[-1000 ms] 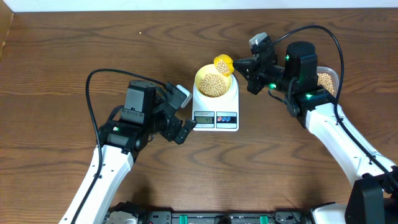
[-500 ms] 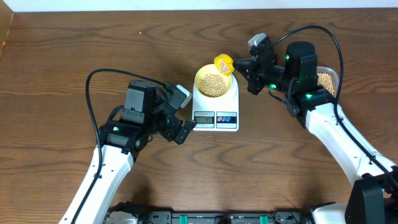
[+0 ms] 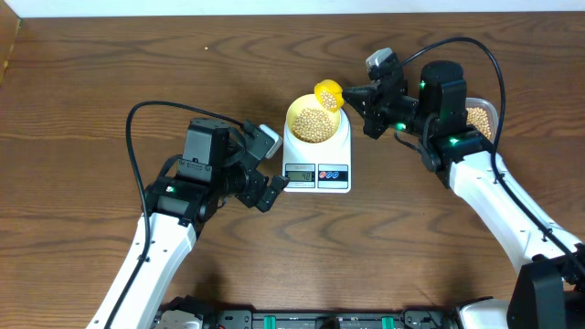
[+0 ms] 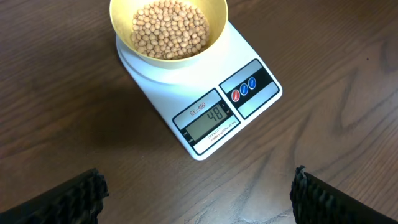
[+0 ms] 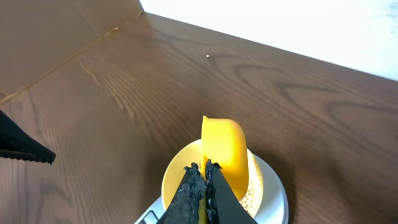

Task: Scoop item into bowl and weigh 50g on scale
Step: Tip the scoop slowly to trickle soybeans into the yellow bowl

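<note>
We judge this to be the last topping-up. The bowl (image 4: 122,28) sits on the 12 o'clock end of the scale (image 4: 245,50), well filled with beans (image 4: 169,28). The display (image 4: 210,118) at the 6 o'clock end reads 48, just short of the target.

The right claw (image 5: 203,186) is pinched shut on the handle of the yellow scoop (image 5: 225,149). It reaches in from 3 o'clock and holds the scoop tipped on its side over the bowl's rim at about 1 o'clock. We can see that some beans are left inside the scoop.

As we see it, the next move calls for very few beans. A slight further tilt or a light shake should let them drop one or two at a time while we watch the display, then level off at once. A full tip would likely overshoot. If the scoop runs empty, we would need a small refill from the clear tub (image 3: 482,119). It lies well apart at 3 o'clock, partly hidden behind the right arm.

The left claw (image 4: 196,186) stands wide and holds nothing. It hangs near the scale's 8 o'clock corner, apart from it, with its camera looking onto the display.

Little stands in the way, since the table (image 4: 62,93) around the scale carries nothing else close by. A small pale speck (image 3: 207,47), perhaps a stray bean, lies far off at 11 o'clock. The main risk we see is the scoop or claw touching the bowl or scale and falsifying the reading.
</note>
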Robot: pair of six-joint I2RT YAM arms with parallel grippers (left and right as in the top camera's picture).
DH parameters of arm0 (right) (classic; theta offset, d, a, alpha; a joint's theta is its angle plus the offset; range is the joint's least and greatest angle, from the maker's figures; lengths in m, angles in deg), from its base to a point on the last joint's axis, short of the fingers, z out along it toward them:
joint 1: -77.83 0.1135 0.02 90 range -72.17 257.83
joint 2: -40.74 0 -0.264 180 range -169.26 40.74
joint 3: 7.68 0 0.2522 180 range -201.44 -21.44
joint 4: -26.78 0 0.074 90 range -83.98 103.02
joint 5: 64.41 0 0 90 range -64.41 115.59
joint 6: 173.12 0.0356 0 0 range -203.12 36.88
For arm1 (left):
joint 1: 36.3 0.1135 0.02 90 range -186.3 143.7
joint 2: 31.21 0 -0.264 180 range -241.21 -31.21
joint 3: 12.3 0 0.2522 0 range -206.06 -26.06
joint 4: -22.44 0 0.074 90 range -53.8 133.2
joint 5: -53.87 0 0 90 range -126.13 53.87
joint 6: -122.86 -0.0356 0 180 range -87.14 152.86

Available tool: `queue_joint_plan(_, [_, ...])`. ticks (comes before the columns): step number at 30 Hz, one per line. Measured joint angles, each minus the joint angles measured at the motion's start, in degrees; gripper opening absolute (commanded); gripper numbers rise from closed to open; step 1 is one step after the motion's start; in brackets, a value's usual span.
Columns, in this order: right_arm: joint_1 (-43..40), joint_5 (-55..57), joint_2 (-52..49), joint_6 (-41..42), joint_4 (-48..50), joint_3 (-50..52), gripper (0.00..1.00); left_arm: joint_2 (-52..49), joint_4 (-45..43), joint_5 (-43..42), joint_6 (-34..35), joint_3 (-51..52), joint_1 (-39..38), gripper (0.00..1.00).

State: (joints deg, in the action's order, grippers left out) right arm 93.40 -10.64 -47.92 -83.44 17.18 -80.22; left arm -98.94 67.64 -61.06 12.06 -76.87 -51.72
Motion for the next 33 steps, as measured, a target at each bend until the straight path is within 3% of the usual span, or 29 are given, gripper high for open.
queue_joint_plan(33, [0.00,0.68,0.00,2.89,0.00,0.00,0.01,0.00,0.02,0.00,0.00,0.00,0.00,0.97])
